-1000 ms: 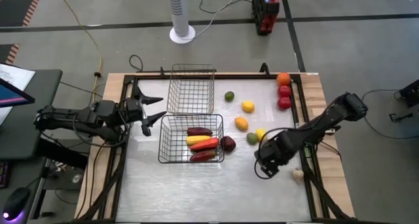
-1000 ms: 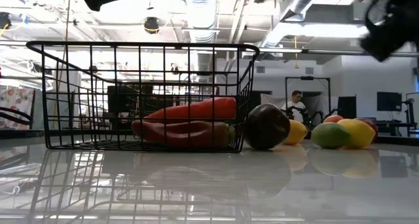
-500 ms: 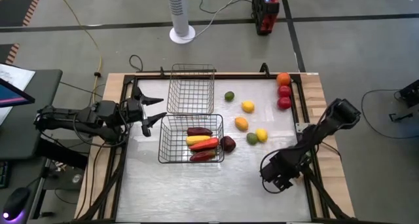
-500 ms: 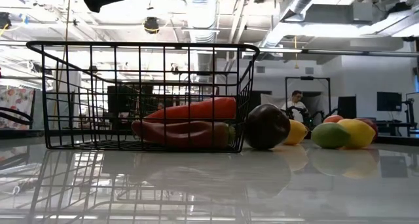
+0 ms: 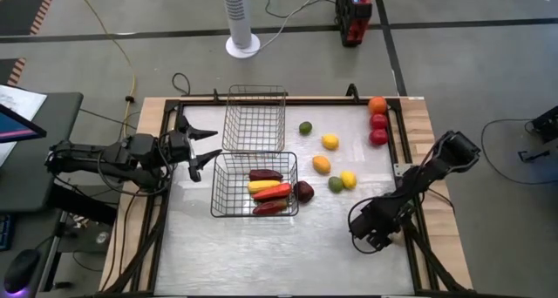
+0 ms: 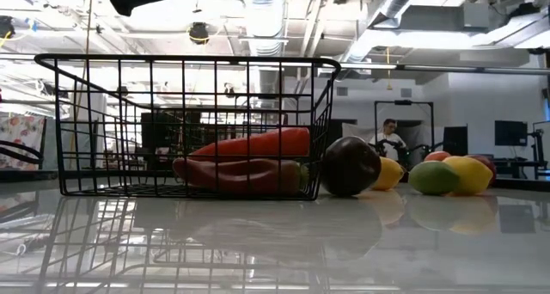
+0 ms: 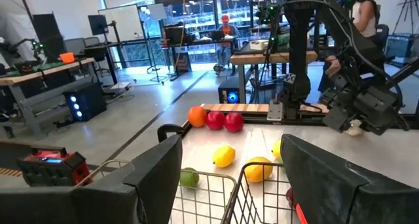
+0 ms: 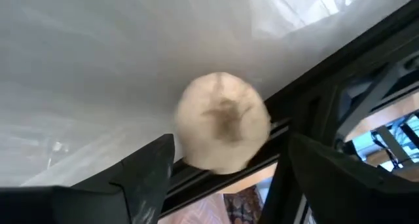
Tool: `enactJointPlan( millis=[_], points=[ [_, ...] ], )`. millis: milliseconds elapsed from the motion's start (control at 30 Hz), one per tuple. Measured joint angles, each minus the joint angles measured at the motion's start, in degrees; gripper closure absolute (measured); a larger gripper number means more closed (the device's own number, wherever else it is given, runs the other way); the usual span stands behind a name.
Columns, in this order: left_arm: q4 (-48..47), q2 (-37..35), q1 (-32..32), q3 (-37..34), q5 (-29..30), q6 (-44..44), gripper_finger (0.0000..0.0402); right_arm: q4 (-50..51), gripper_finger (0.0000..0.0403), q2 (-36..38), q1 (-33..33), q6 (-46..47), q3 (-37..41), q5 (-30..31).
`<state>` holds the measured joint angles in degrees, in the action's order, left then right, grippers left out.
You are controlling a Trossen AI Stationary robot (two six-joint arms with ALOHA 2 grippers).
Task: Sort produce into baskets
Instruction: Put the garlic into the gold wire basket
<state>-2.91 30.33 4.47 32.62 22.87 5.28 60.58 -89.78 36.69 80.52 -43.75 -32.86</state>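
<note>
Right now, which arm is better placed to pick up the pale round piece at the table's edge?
The right: its open gripper hangs directly over the pale round piece. The left gripper waits beside the baskets.

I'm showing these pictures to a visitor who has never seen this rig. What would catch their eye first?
Probably the dark wire basket mid-table, holding long red, yellow and orange pieces, with a dark purple round piece just outside its right wall. Next, the right gripper low at the table's right edge, open around a pale round piece beside the black frame rail. The left gripper waits open beside the empty silvery basket.
</note>
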Motion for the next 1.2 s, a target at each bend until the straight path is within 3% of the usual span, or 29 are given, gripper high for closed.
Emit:
enactJointPlan(
  millis=[233,533,767,867,967,1200],
  points=[
    [0.0,0.0,0.0,0.0,0.0,0.0,0.0152,0.0,0.0088,-1.8,1.0,-0.7,0.0,1.2],
    [0.0,0.0,0.0,0.0,0.0,0.0,0.0152,-2.5,0.0111,-9.1,0.8,-7.9,-0.2,-0.8],
    [0.0,0.0,0.0,0.0,0.4,0.0,0.0152,1.5,0.0145,-7.0,-0.3,-8.6,-1.0,0.9],
    [0.2,0.0,0.0,0.0,0.5,0.0,0.0152,4.8,0.0166,-4.7,-1.7,-8.6,-4.0,5.7],
    [0.6,0.0,0.0,0.0,0.5,0.0,0.0152,7.5,0.0181,-1.9,-4.0,-8.6,-7.8,14.3],
    [0.7,0.0,0.0,0.0,0.5,0.0,0.0152,9.5,0.0173,5.3,-12.6,-12.6,-16.4,33.5]
  ],
)
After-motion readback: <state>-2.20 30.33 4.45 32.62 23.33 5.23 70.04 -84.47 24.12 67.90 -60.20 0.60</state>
